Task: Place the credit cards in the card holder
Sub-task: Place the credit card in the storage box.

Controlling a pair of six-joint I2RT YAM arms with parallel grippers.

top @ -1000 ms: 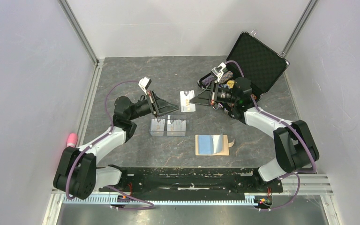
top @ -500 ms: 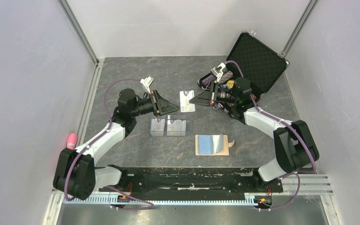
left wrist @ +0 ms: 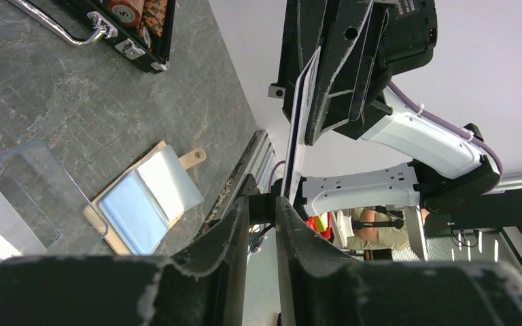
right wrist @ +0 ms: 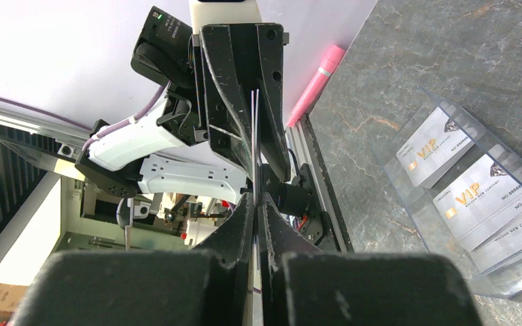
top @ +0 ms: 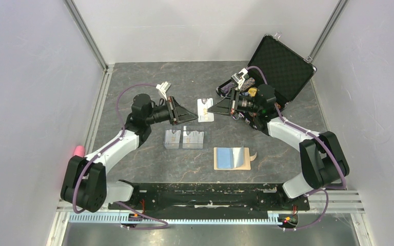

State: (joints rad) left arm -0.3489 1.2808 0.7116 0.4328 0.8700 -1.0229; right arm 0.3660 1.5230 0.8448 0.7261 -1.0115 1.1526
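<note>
My right gripper (top: 211, 109) is shut on two credit cards (top: 204, 110) and holds them above the table; in the right wrist view the cards show edge-on, sticking up from the gripper (right wrist: 256, 201). My left gripper (top: 192, 117) faces it from the left, a little short of the cards, with a narrow empty gap between its fingers (left wrist: 272, 207). More credit cards (top: 173, 138) (top: 193, 138) lie in a clear two-part box on the table. The tan card holder (top: 232, 158) lies open near the front, blue lining up; it also shows in the left wrist view (left wrist: 143, 204).
An open black poker-chip case (top: 282, 66) stands at the back right behind the right arm. A pink object (top: 77, 150) lies at the left wall. Metal rails run along the left edge and the front edge.
My left gripper has moved down a little, level with the cards that the right gripper holds. The right arm has not moved.
</note>
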